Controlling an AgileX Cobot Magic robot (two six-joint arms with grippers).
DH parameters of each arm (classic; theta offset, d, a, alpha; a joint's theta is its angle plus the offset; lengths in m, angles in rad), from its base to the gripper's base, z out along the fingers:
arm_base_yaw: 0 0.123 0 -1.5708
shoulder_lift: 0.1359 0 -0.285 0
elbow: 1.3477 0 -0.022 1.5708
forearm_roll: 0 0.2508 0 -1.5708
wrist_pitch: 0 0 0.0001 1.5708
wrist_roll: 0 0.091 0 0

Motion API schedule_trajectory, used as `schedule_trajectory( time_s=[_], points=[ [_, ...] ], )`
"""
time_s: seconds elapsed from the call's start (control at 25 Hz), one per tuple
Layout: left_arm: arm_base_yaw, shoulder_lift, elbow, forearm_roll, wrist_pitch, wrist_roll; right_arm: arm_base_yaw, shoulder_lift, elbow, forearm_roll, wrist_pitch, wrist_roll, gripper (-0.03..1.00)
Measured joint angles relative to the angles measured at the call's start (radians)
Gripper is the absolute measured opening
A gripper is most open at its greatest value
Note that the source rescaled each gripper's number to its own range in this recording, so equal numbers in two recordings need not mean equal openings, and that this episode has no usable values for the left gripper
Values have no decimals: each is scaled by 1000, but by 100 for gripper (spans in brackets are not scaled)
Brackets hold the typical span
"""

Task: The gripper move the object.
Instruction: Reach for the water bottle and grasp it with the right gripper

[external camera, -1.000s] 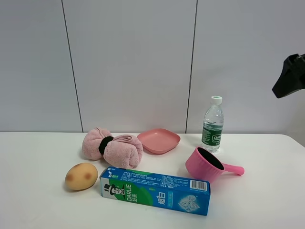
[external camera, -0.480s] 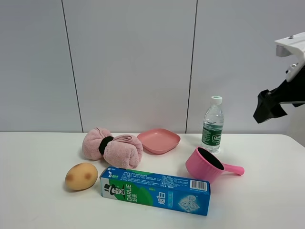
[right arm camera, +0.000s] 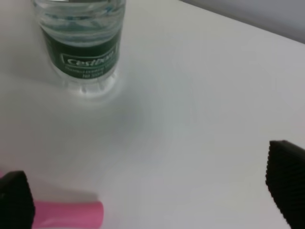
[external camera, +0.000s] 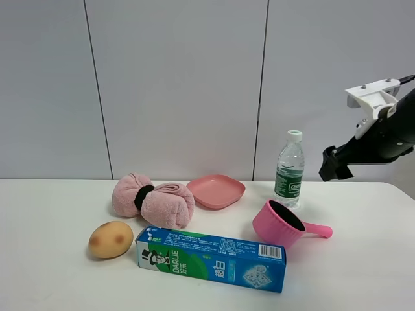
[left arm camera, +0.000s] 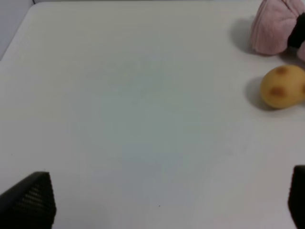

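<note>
The clear water bottle (external camera: 289,170) with a white cap and green label stands upright at the back right of the white table (external camera: 363,259). My right gripper (external camera: 331,166), black with a white bracket, hangs in the air just right of the bottle, at about its shoulder height, apart from it. In the right wrist view the gripper (right arm camera: 150,195) is open and empty, its fingertips (right arm camera: 286,183) wide apart, with the bottle (right arm camera: 81,43) ahead of it. My left gripper (left arm camera: 162,205) is open and empty over bare table; it does not show in the exterior view.
A pink handled cup (external camera: 279,223) lies on its side in front of the bottle; its handle shows in the right wrist view (right arm camera: 66,214). A blue toothpaste box (external camera: 211,258), a potato (external camera: 111,239), a rolled pink towel (external camera: 153,199) and a pink plate (external camera: 216,190) lie to the left.
My right arm has come in from the right edge, moving left and down toward the bottle. The objects on the table have not moved.
</note>
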Motion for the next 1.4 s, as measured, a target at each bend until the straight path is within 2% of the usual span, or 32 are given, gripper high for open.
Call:
schedule_trajectory(
  time_s=[0.88,1.4],
  points=[
    [0,0,0,0,0,0,21,223,0,0,-403,1,100],
    [0,0,0,0,0,0,21,309,-1,0,-561,3,100]
  ],
)
